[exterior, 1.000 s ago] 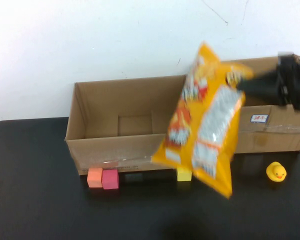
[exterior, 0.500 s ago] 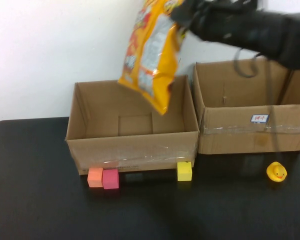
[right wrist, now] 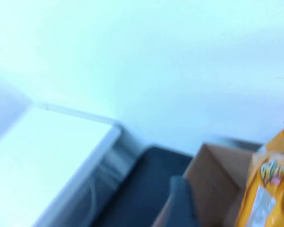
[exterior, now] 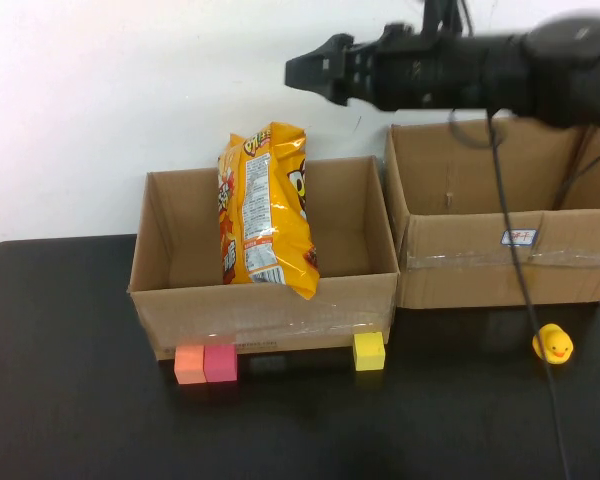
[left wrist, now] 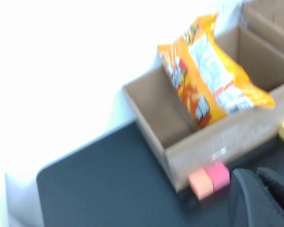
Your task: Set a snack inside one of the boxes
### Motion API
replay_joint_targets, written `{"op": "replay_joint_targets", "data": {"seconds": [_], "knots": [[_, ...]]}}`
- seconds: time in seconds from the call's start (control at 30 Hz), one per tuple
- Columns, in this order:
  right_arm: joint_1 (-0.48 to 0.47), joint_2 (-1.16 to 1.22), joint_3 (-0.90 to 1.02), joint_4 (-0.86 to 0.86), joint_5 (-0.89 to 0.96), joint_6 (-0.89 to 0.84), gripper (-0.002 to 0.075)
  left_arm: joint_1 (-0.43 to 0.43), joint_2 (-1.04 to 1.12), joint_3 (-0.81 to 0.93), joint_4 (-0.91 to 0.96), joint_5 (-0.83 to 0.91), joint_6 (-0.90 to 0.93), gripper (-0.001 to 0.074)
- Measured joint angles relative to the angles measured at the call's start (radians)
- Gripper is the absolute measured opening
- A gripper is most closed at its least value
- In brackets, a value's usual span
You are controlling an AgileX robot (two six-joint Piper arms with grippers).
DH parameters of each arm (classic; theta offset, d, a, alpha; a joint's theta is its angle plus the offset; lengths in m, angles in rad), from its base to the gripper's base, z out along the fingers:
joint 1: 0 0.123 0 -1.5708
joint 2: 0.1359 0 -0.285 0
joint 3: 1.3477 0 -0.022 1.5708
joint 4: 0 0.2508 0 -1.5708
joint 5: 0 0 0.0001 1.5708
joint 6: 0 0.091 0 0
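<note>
The snack, an orange chip bag, stands upright inside the left cardboard box, leaning on its front wall with its top above the rim. My right gripper hovers high above that box's right side, open and empty, well clear of the bag. In the right wrist view the bag and box lie beyond one dark finger. The left gripper is shut and high over the table, in front of the box holding the bag. The right box holds nothing I can see.
An orange cube, a pink cube and a yellow cube sit against the left box's front. A yellow rubber duck sits before the right box. The black table extends left and forward.
My right gripper carried the bag up and left over the left box, then let it go. The bag dropped into that box and now stands there.
</note>
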Motion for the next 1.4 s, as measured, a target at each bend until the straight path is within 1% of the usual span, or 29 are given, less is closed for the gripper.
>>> {"op": "replay_joint_targets", "data": {"seconds": [0.07,0.17,0.2,0.23,0.3,0.4,0.47,0.57,0.63,0.7,0.77,0.9,1.0,1.03,1.13,1.2,1.27,1.3,1.4], "knots": [[0.000,-0.062,-0.004,-0.198,0.042,0.125,0.0398,0.000,-0.061,0.092,0.009,-0.083,-0.007,-0.0001],[0.000,-0.152,-0.004,-0.514,0.138,0.332,0.0162,0.000,-0.141,0.220,0.014,-0.206,-0.013,-0.0001],[0.000,-0.182,-0.004,-0.621,0.172,0.387,0.0108,0.000,-0.168,0.263,0.014,-0.240,-0.017,-0.0001],[0.000,-0.212,-0.004,-0.707,0.219,0.443,0.0079,0.000,-0.188,0.297,0.014,-0.263,-0.021,-0.0001],[0.000,-0.272,-0.004,-0.925,0.333,0.594,0.0039,0.000,-0.235,0.377,0.014,-0.311,-0.037,-0.0001],[0.000,-0.358,-0.004,-1.208,0.518,0.771,0.0020,0.000,-0.289,0.475,0.016,-0.357,-0.055,-0.0001],[0.000,-0.415,-0.003,-1.376,0.597,0.836,0.0015,0.000,-0.309,0.532,0.018,-0.379,-0.072,-0.0001],[0.000,-0.528,0.037,-1.547,0.665,0.900,0.0012,0.000,-0.316,0.595,0.018,-0.410,-0.098,-0.0001],[0.000,-0.601,0.095,-1.594,0.656,0.930,0.0011,0.000,-0.316,0.616,0.021,-0.435,-0.104,-0.0001],[-0.003,-0.679,0.181,-1.579,0.579,0.952,0.0011,0.000,-0.316,0.620,0.026,-0.456,-0.108,-0.0001],[-0.002,-0.730,0.275,-1.503,0.468,0.955,0.0010,0.000,-0.316,0.620,0.029,-0.462,-0.112,-0.0001],[-0.002,-0.728,0.490,-1.225,0.185,0.897,0.0010,0.000,-0.318,0.623,0.029,-0.462,-0.117,-0.0001],[-0.002,-0.604,0.623,-0.976,-0.019,0.795,0.0010,0.000,-0.318,0.623,0.029,-0.462,-0.117,-0.0001],[-0.002,-0.557,0.639,-0.900,-0.049,0.752,0.0010,0.000,-0.318,0.623,0.029,-0.462,-0.119,-0.0001],[-0.001,-0.386,0.626,-0.610,-0.151,0.540,0.0010,0.000,-0.318,0.623,0.029,-0.459,-0.119,-0.0001],[-0.001,-0.273,0.561,-0.432,-0.169,0.364,0.0009,0.000,-0.318,0.623,0.031,-0.456,-0.119,0.0000],[-0.001,-0.169,0.467,-0.292,-0.155,0.222,0.0009,0.000,-0.318,0.623,0.031,-0.456,-0.119,0.0000],[-0.001,-0.121,0.418,-0.231,-0.139,0.171,0.0009,0.000,-0.318,0.623,0.031,-0.456,-0.119,0.0000],[-0.001,-0.001,0.287,-0.142,-0.106,0.110,0.0009,0.000,-0.318,0.623,0.031,-0.455,-0.119,0.0000]]}}
